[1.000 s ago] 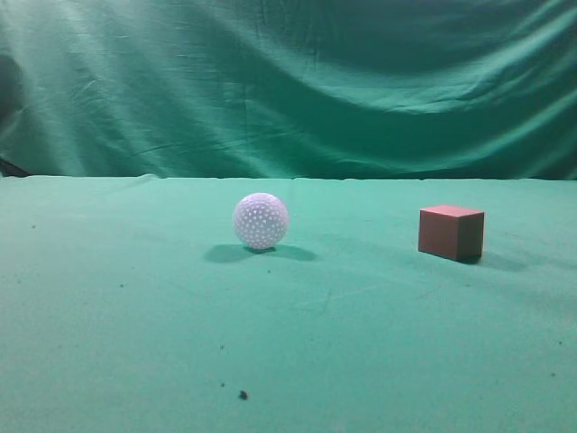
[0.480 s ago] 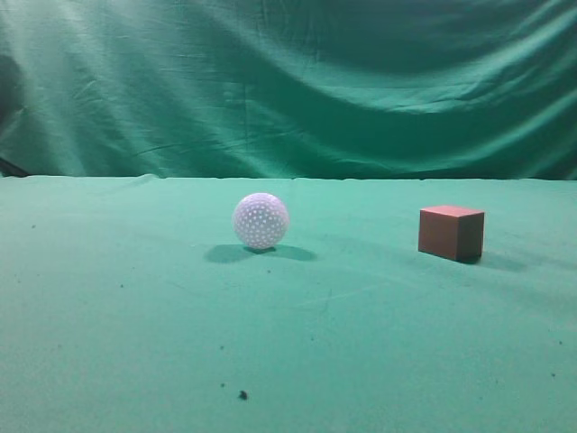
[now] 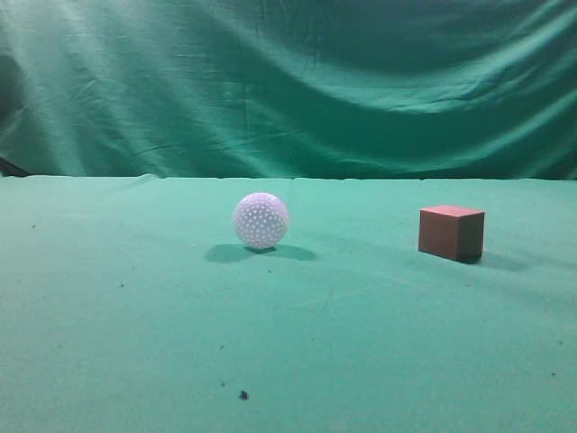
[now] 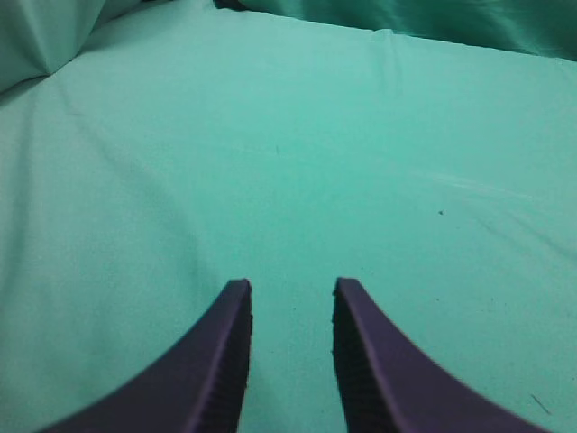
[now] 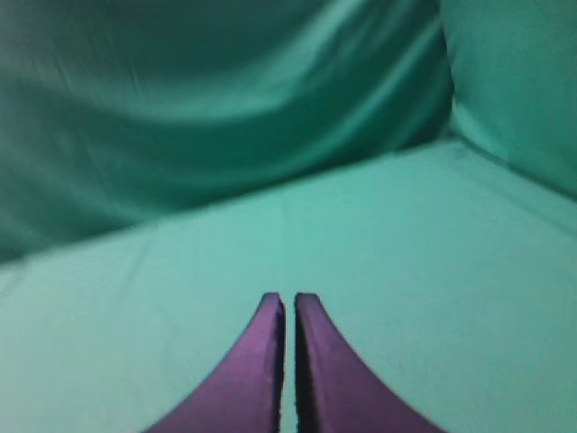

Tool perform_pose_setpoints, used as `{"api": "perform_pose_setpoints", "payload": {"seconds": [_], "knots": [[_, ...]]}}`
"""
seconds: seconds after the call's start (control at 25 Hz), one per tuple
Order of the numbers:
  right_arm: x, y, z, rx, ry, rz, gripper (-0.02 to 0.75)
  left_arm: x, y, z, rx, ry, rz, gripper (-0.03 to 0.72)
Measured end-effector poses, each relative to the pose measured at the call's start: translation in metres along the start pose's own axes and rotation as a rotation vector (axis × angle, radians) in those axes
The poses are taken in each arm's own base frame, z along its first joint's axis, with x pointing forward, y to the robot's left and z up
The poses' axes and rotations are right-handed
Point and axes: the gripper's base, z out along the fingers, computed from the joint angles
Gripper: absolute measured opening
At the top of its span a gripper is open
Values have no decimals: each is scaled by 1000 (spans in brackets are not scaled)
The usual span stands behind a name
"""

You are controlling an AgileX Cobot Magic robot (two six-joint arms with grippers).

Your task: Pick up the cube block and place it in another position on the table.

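Note:
The reddish-brown cube block (image 3: 450, 232) rests on the green-clothed table (image 3: 135, 325) at the right of the exterior view. Neither gripper shows in the exterior view. In the left wrist view my left gripper (image 4: 290, 287) is open and empty over bare green cloth (image 4: 297, 153). In the right wrist view my right gripper (image 5: 288, 299) is shut with nothing between its fingers, above green cloth (image 5: 406, 244). The cube shows in neither wrist view.
A pale lilac ball with white dots sits on the table left of the cube, well apart from it. A wrinkled green curtain (image 3: 288, 81) hangs behind the table's far edge. A few dark specks (image 3: 242, 394) lie on the near cloth.

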Motion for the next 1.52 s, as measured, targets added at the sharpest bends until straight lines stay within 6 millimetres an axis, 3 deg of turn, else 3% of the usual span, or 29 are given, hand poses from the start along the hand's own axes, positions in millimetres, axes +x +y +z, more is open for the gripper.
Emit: {"api": "perform_pose_setpoints", "payload": {"seconds": [0.08, 0.2, 0.4, 0.52, 0.68, 0.84, 1.04, 1.36, 1.52], "knots": [[-9, 1, 0, -12, -88, 6, 0, 0, 0, 0, 0, 0, 0, 262], [-33, 11, -3, -25, -68, -64, 0, 0, 0, 0, 0, 0, 0, 262], [-75, 27, 5, -6, 124, -130, 0, 0, 0, 0, 0, 0, 0, 262], [-83, 31, 15, 13, 238, -130, 0, 0, 0, 0, 0, 0, 0, 262], [-75, 29, 34, 34, 388, -177, 0, 0, 0, 0, 0, 0, 0, 262], [-67, 37, 55, -30, 645, -259, 0, 0, 0, 0, 0, 0, 0, 262], [-50, 64, 86, -199, 970, -384, 0, 0, 0, 0, 0, 0, 0, 262], [-8, 115, 132, -313, 1273, -670, 0, 0, 0, 0, 0, 0, 0, 262], [8, 132, 161, -292, 1377, -679, 219, 0, 0, 0, 0, 0, 0, 262]]}}
